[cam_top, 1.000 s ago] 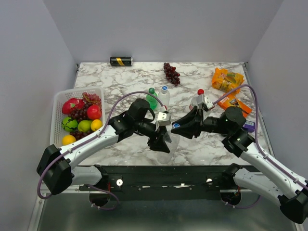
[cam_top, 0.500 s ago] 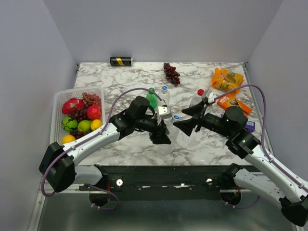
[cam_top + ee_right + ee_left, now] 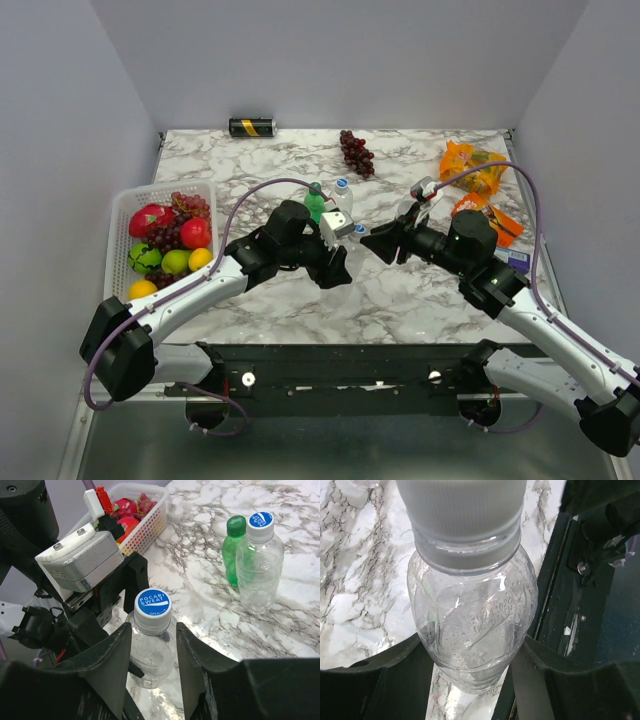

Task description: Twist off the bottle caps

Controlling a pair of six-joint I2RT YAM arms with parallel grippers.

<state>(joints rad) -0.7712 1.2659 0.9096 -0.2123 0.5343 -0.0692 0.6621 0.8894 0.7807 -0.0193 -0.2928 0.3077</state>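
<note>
Judging from the marble table [image 3: 430, 300], the unscrewing is barely begun: every cap in view sits on its bottle. Mid-table, the left gripper [image 3: 336, 268] is clenched around the body of a clear bottle [image 3: 149, 660]. Nearer the far edge a green bottle [image 3: 232, 555] and a second clear bottle [image 3: 259, 575] stand close together, both capped and untouched. The held bottle's blue-and-white cap [image 3: 152, 604] is on. The right gripper [image 3: 152, 630] is just short of it, jaws parted just wider than the cap, so it looks released rather than gripping.
</note>
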